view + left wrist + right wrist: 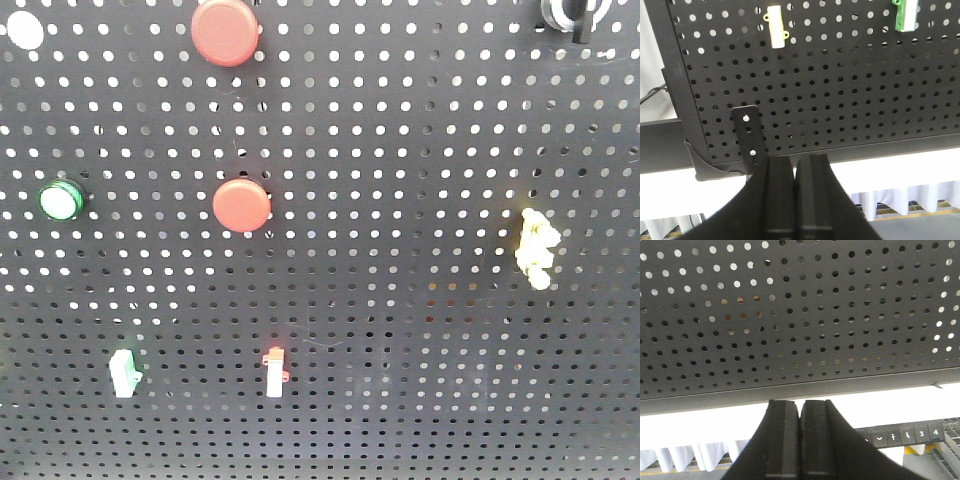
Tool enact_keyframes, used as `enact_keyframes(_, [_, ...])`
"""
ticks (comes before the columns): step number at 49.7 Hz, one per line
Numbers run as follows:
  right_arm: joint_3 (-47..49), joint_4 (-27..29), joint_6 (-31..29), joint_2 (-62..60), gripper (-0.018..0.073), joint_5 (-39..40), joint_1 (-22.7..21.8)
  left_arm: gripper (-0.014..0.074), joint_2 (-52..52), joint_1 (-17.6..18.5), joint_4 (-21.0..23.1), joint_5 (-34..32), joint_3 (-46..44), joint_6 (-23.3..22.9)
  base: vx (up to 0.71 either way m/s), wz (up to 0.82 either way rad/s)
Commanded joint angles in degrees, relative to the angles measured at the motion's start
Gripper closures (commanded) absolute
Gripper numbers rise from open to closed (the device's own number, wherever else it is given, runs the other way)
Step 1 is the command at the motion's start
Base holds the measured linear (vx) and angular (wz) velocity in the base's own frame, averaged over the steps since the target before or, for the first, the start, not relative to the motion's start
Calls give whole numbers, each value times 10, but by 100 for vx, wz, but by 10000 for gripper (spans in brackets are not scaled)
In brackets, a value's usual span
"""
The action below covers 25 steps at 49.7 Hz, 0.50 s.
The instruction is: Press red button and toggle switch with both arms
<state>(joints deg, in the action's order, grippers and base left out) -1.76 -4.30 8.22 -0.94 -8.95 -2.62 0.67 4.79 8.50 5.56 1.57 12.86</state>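
Note:
In the front view the large red button (226, 32) sits at the top of the black pegboard (400, 150), left of centre. The toggle switch (565, 12), a black knob in a silver ring, is cut off by the top right edge. Neither gripper shows in the front view. My left gripper (795, 161) is shut and empty, below the pegboard's lower left corner. My right gripper (800, 402) is shut and empty, below the pegboard's bottom edge. Neither wrist view shows the red button or the toggle switch.
On the board are a smaller red button (241, 205), a green button (60, 199), a yellowish part (536, 248), and small white levers with a green base (124, 374) and a red base (273, 372). The left wrist view shows a pale lever (776, 27), a green-based lever (905, 15) and a bracket (748, 132).

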Motion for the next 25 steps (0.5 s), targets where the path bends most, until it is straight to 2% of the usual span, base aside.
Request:
enact_keyframes(1, [-6, -6, -2, -5, 562, 50, -4, 595, 9, -1, 1, -43, 19, -4, 0, 0])
enact_keyframes(11, [-6, -6, -2, -5, 562, 73, -4, 595, 9, -1, 1, -52, 19, -4, 0, 0])
enact_keyframes(14, [-5, -3, -1, -5, 562, 119, -4, 595, 9, -1, 1, -70, 19, -4, 0, 0])
enact_keyframes(20, [1, 33, 18, -5, 562, 244, -4, 595, 9, -1, 2, -148, 0, -5, 0, 0])
enact_keyframes(25, [55, 43, 36, -5, 562, 247, -4, 595, 8, -1, 2, -179, -48, -9, 0, 0])
